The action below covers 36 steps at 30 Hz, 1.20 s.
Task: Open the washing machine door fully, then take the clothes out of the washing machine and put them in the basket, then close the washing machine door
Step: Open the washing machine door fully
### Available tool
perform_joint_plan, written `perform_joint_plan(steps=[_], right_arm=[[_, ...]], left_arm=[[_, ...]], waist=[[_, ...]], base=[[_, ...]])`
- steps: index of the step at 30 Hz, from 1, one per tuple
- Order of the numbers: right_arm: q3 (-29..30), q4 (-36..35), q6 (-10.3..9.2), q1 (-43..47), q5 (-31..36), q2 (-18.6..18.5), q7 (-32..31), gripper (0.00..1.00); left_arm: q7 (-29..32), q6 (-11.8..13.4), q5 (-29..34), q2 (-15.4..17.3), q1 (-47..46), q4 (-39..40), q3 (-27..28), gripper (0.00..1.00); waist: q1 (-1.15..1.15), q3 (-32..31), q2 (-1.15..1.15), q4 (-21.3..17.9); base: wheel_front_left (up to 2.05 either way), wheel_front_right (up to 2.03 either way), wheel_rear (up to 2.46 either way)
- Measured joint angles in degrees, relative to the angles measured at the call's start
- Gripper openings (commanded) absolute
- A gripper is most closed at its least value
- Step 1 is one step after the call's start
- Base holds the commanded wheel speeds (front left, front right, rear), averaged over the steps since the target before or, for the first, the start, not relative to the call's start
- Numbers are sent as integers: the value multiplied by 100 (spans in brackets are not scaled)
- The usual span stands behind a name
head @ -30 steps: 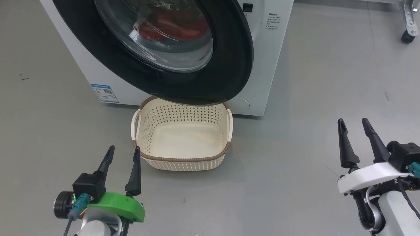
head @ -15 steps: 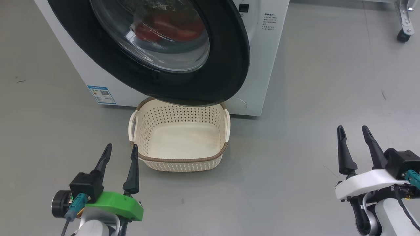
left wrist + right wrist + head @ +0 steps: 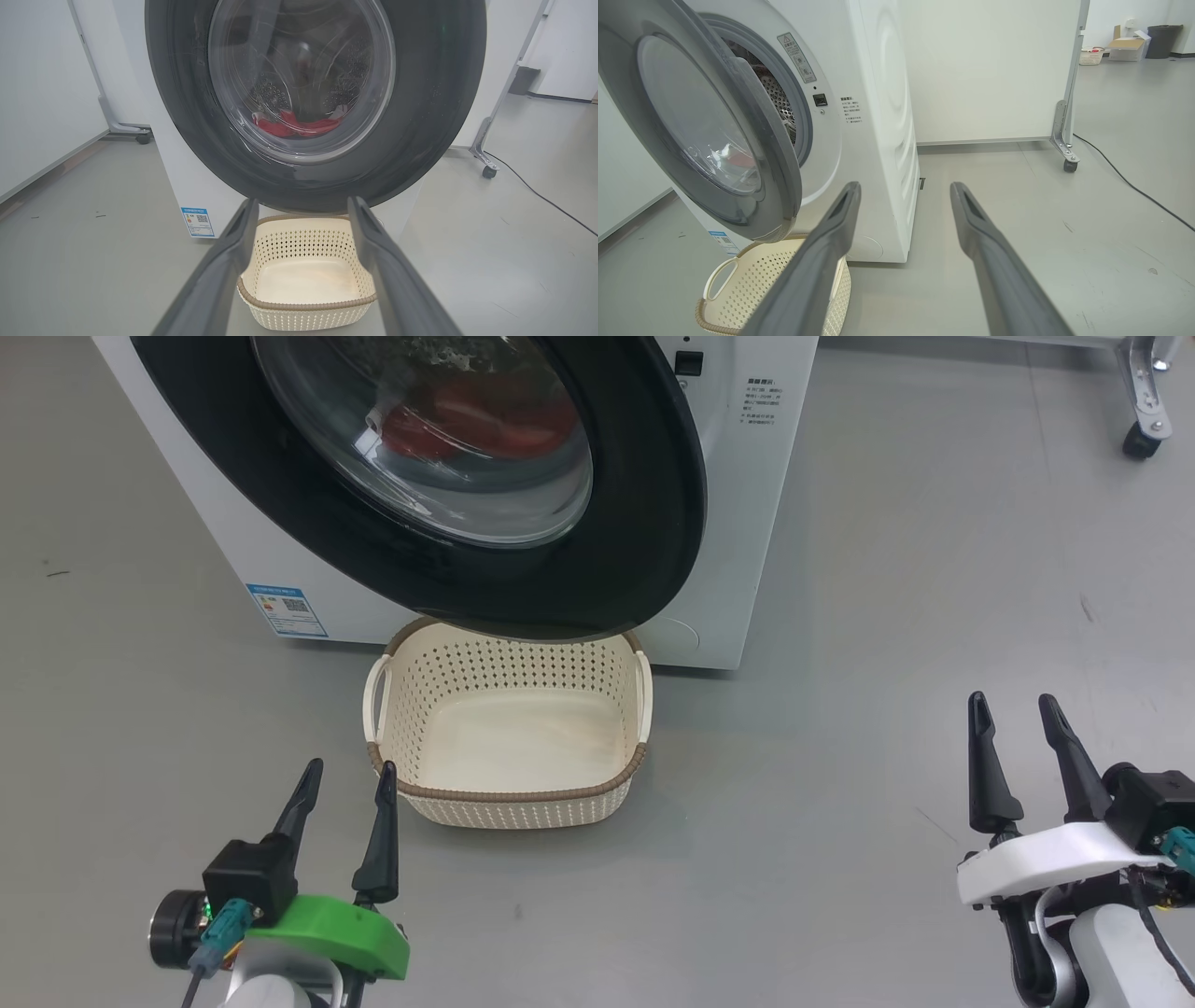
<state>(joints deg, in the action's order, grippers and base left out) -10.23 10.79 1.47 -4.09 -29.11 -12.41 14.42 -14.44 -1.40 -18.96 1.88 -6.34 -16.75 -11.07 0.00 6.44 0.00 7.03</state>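
In your head view, the left gripper point(image 3: 352, 767) and right gripper point(image 3: 1012, 698) both hang with fingers spread, holding nothing. The basket point(image 3: 512, 793) sits on the floor point(image 3: 840, 728) under the washing machine door point(image 3: 644, 551) (ajar, not swung wide). Your left wrist view shows the clothes point(image 3: 299, 127) inside the washing machine point(image 3: 187, 182), behind the door's window. Your right wrist view shows the door's free edge standing off the front.

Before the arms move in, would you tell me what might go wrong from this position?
The large round glossy black door is only partly open and overhangs the back of the small cream perforated plastic basket; swinging it wider might catch its rim.
The bright red clothes lie low in the drum behind the glass; reaching early could strike the door.
The open left gripper hovers by the basket's front corner and may nudge it.
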Motion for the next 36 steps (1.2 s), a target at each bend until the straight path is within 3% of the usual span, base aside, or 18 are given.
perform_joint_plan(steps=[36], right_arm=[[233,-146,144,145,176,143,2,100]], left_arm=[[0,-19,1,0,106,49,-5,100]], waist=[[0,22,0,13]], base=[[0,0,0]])
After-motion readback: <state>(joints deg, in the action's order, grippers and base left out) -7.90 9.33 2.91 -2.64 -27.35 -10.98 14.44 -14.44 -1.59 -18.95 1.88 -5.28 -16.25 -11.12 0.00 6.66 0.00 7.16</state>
